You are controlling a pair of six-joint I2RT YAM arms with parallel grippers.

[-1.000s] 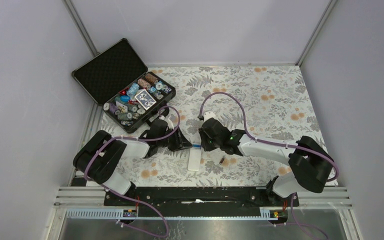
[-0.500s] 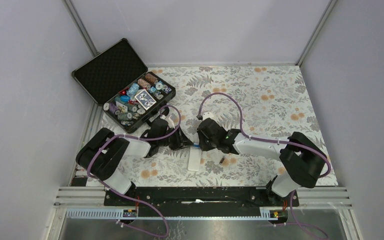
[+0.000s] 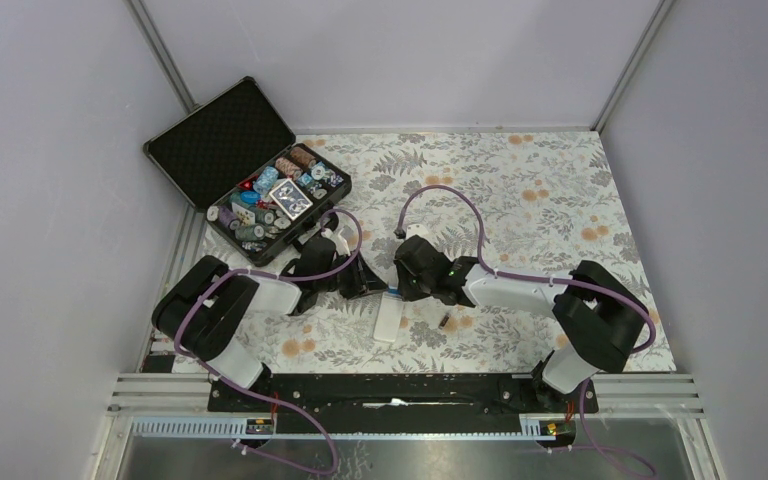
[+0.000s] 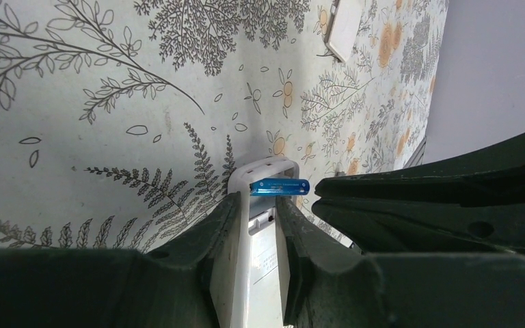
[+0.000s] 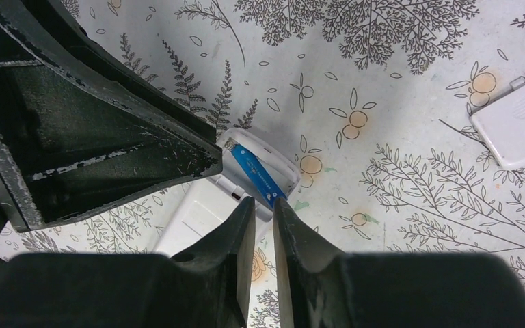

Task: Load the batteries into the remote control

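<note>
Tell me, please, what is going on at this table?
The left pincer has its tips at the edge of the white remote control's open battery compartment. A blue battery lies across that compartment. The right pincer, nearly closed, has its tips right at the battery's end; whether they touch it cannot be told. The dark battery lies on the table beside the remote, not yet loaded. The battery cover lies apart.
</note>
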